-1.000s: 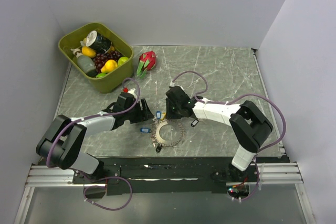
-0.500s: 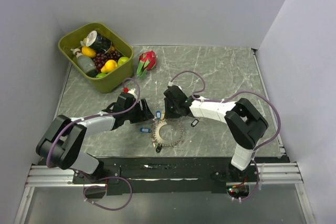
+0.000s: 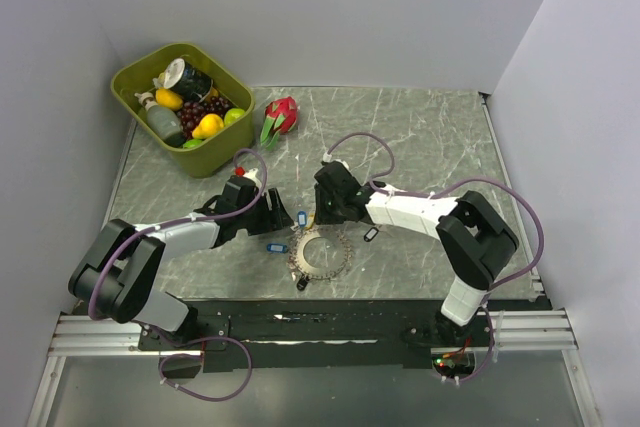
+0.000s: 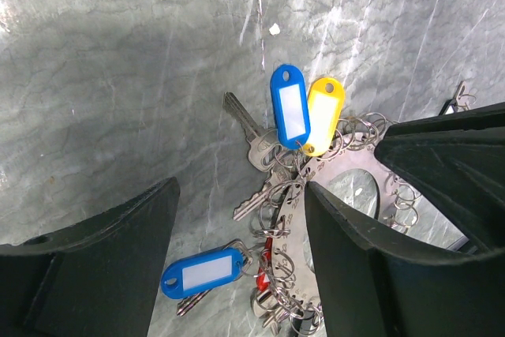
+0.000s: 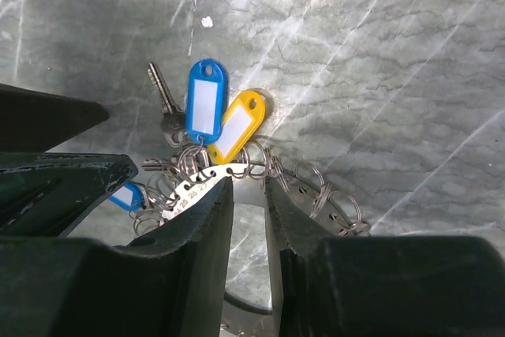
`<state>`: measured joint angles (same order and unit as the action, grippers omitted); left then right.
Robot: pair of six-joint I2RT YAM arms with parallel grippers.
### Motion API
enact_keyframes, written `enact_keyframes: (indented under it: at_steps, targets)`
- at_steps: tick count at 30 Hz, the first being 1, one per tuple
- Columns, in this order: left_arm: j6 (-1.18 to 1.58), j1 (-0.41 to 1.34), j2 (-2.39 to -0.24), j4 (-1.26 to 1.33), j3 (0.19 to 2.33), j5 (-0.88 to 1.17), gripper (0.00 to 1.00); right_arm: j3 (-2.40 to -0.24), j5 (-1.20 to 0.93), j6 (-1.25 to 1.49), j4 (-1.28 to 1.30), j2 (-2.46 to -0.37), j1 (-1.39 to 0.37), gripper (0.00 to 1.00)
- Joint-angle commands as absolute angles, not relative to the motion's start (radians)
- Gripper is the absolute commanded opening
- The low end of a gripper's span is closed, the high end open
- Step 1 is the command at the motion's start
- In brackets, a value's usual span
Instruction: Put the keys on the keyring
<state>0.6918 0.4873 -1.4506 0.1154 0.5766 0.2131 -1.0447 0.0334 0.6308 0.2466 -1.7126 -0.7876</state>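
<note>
At mid-frame our right gripper (image 5: pixel 246 203) barely shifted, fingers near-closed at the keyring (image 5: pixel 193 189), grip impossible to tell; left gripper (image 4: pixel 237 226) gapes over keys (image 4: pixel 290 112); we judge nothing newly threaded

A grey-green marble-patterned tabletop (image 3: pixel 430 137) with pale veins fills the scene. Plain pale lilac-white walls (image 3: pixel 350 7) box it in on the left, far and right sides. A silvery aluminium rail (image 3: pixel 90 332) runs along the near edge. The light is soft and even.
</note>
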Motion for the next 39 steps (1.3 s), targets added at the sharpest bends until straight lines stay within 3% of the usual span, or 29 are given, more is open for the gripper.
enact_keyframes:
  at_steps: [1, 35, 39]
  targets:
    - [0.67, 0.486, -1.454, 0.121, 0.572, 0.21, 0.71, -1.039, 0.057, 0.634, 0.236, -1.675, -0.795, 0.3]
    - [0.669, 0.486, -1.437, 0.115, 0.561, 0.198, 0.71, -1.045, 0.044, 0.641, 0.224, -1.769, -0.793, 0.27]
    - [0.667, 0.486, -1.428, 0.109, 0.561, 0.193, 0.71, -1.043, 0.048, 0.646, 0.215, -1.782, -0.792, 0.15]
